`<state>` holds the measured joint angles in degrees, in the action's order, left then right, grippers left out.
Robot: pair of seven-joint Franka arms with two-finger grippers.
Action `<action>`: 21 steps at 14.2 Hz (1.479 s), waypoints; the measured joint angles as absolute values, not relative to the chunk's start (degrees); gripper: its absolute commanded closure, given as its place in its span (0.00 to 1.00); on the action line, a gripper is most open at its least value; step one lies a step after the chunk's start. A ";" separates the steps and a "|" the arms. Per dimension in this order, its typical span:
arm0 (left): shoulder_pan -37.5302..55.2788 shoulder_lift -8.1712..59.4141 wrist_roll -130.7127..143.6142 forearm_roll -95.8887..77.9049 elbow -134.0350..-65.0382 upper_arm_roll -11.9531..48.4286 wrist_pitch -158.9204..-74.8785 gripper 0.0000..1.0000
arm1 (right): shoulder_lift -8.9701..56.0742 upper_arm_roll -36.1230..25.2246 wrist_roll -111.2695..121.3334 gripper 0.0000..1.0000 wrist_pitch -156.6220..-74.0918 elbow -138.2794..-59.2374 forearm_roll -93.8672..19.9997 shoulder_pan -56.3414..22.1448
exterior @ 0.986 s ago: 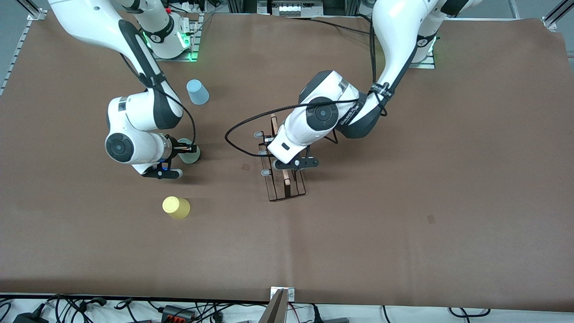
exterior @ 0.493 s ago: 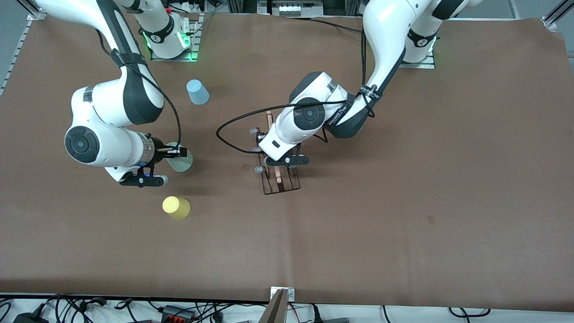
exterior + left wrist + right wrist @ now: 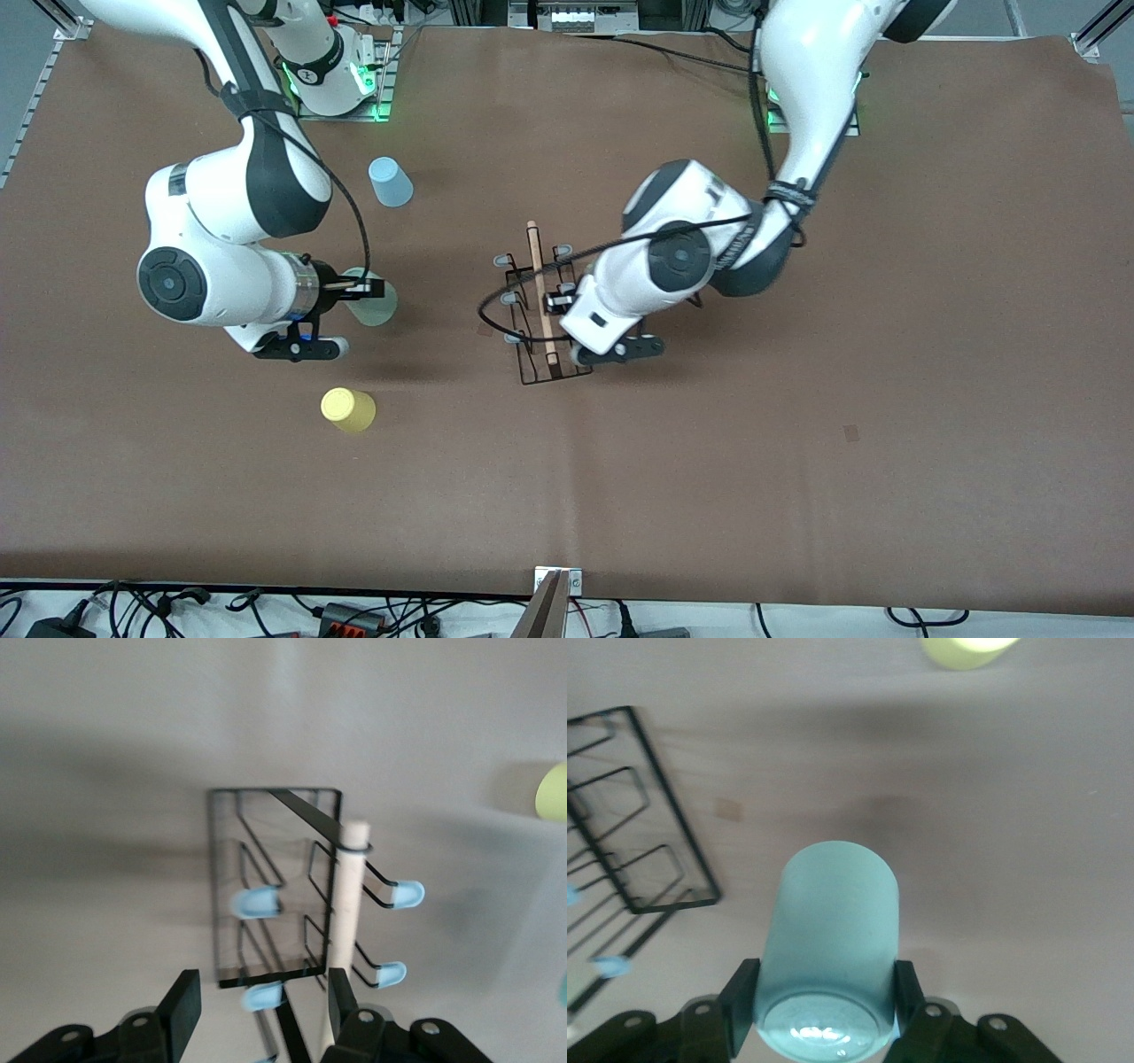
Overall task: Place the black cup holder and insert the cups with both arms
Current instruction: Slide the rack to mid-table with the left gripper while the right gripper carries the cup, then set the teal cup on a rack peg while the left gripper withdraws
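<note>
The black cup holder [image 3: 537, 353] stands on the table mid-way between the arms, its wooden rod handle [image 3: 539, 288] on top. It also shows in the left wrist view [image 3: 275, 886] and the right wrist view [image 3: 656, 824]. My left gripper [image 3: 562, 299] is open just above it, with one finger beside the rod [image 3: 345, 904] and not gripping it. My right gripper [image 3: 368, 288] is shut on the mint-green cup [image 3: 376, 306] and holds it upside down above the table [image 3: 833, 930]. The light blue cup [image 3: 390, 182] and the yellow cup [image 3: 347, 409] stand upside down on the table.
The brown mat [image 3: 797, 399] covers the table. The light blue cup is near the right arm's base, and the yellow cup is nearer the front camera than the right gripper. Cables lie along the table's front edge [image 3: 354, 611].
My left gripper opened, let go of the rod handle and shifted toward the left arm's end; the rack stands on the table. My right gripper lifted the mint-green cup and moved slightly toward the rack.
</note>
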<state>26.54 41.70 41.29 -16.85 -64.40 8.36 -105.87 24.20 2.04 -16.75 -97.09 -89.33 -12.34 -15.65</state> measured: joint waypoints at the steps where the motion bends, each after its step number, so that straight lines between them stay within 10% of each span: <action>1: 24.90 40.91 40.82 -16.84 -63.52 8.24 -103.68 0.28 | 24.18 2.49 -19.37 0.67 -96.94 -88.51 -12.66 -17.12; 11: 10.09 29.19 16.62 -11.86 -72.98 1.07 -94.21 0.00 | 26.77 3.01 -33.11 0.67 -98.06 -85.52 -17.79 -29.55; 18: 6.74 20.46 1.93 -4.16 -80.08 -8.40 -95.98 0.00 | 30.59 3.00 -33.11 0.66 -98.88 -85.49 -17.81 -31.00; 19: 6.71 19.68 0.64 -3.99 -80.09 -9.00 -96.06 0.00 | 31.19 2.99 -33.11 0.53 -99.56 -85.49 -17.80 -31.02; 20: 6.62 18.84 -0.26 -3.98 -80.10 -9.28 -96.10 0.00 | 31.81 2.95 -33.11 0.05 -100.17 -85.48 -17.77 -31.02; 21: 6.49 18.10 -0.67 -3.89 -80.18 -9.39 -96.13 0.00 | 32.51 2.90 -33.11 0.00 -100.83 -85.48 -17.72 -31.02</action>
